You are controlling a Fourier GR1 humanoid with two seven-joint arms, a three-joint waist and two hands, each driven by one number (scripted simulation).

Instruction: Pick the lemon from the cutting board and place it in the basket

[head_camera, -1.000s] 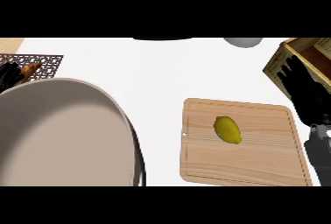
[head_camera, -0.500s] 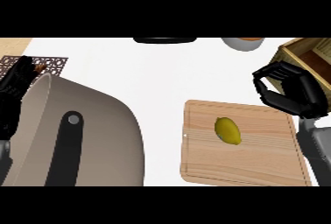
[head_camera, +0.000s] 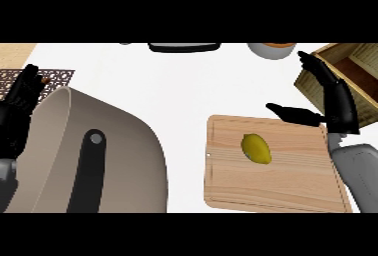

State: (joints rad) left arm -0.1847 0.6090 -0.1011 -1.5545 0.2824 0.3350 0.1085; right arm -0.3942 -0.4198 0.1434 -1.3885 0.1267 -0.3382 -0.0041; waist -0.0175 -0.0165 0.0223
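Lemon point(head_camera: 255, 148): yellow, lying in the head view on the wooden cutting board point(head_camera: 295, 185), a little above the board's middle and toward its left half, long axis running roughly up and down. No hand touches it.

Cutting board: light wood, resting flat on the white counter point(head_camera: 184, 85), its upper right corner partly covered by the right hand.

Right hand point(head_camera: 336, 102): black, over the board's upper right corner, up and to the right of the lemon and apart from it. Fingers are spread and extended toward the top of the view, thumb sticking out leftward over the board's top edge. It holds nothing.

Right forearm point(head_camera: 359, 167): grey, along the board's right edge.

Basket point(head_camera: 354, 70): wooden, beyond the board's upper right corner, just behind the right hand.

Left hand point(head_camera: 18, 107): black, well left of the board at the view's left edge, fingers straight and pointing up, resting and holding nothing.

Container point(head_camera: 88, 160): large pale grey shape with a dark strip, between the left hand and the board.

Bowl point(head_camera: 272, 49): grey, at the counter's far edge, above the board.

Dark patterned mat point(head_camera: 55, 76): far left of the board, beside the left hand.
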